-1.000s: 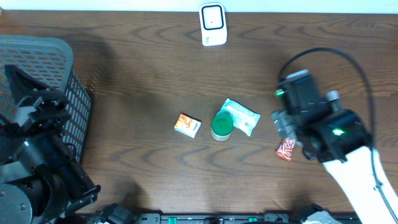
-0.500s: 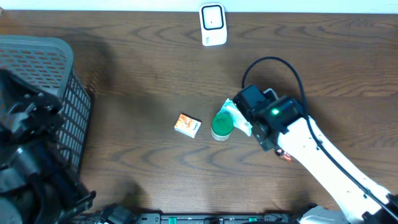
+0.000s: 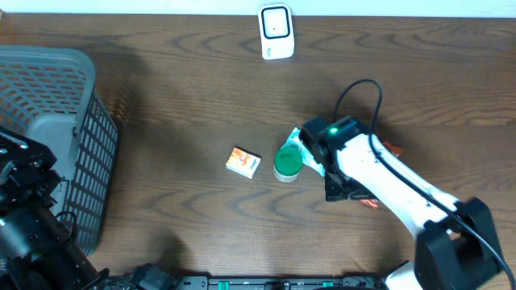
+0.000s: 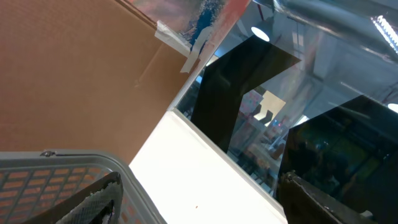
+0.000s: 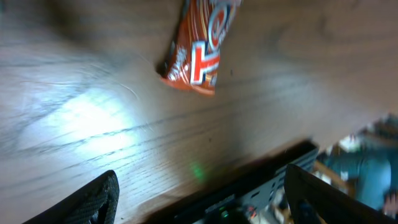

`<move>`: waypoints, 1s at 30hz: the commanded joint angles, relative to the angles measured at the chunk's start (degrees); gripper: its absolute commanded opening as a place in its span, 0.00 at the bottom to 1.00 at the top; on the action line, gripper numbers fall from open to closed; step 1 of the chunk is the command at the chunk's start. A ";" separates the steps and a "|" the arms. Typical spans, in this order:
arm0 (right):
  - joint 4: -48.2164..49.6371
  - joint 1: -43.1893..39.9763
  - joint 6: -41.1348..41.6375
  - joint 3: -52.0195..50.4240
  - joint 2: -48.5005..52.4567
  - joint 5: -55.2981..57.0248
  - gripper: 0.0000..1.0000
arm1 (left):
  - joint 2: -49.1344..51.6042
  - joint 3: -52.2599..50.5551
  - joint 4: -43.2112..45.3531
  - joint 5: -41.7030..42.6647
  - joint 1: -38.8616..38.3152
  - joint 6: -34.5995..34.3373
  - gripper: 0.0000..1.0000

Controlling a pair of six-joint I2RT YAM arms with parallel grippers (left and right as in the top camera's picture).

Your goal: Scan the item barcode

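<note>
Red-and-white snack packet flat on table

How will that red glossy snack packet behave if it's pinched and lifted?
The red glossy snack packet looks flat and crinkled, so it is probably light and floppy. Its shiny film may slide on the smooth wooden table when pushed.

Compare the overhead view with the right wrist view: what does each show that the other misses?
Only overhead: the white scanner, grey basket, orange box, green-lidded tub and a pale packet partly under the right arm. Only right wrist: the right gripper with its jaws apart, nothing between. Both: the red snack packet lying on the wooden table, mostly covered by the arm overhead.
</note>
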 commanded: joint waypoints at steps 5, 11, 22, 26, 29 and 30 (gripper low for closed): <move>0.98 -3.23 13.18 -3.61 9.77 1.07 0.82 | -0.11 -0.35 0.07 -0.11 0.28 -0.33 0.81; 6.08 -9.18 13.14 -3.61 15.13 -0.15 0.80 | -0.11 -0.35 0.02 -0.13 0.28 -0.31 0.81; 14.16 -13.97 13.11 -3.45 15.52 -2.89 0.80 | -0.11 -0.35 -0.20 -0.13 0.28 -0.31 0.81; 16.24 -13.94 13.14 -3.45 16.52 -2.93 0.75 | -0.11 -0.35 -0.39 -0.13 0.28 -0.31 0.81; 16.52 -13.94 13.14 -3.45 18.21 -2.93 0.50 | -0.11 -0.35 -0.37 -0.13 0.31 -0.31 0.81; 16.52 -13.94 13.11 -3.48 18.73 -2.97 0.42 | -0.11 -0.35 -0.37 -0.13 0.28 -0.31 0.81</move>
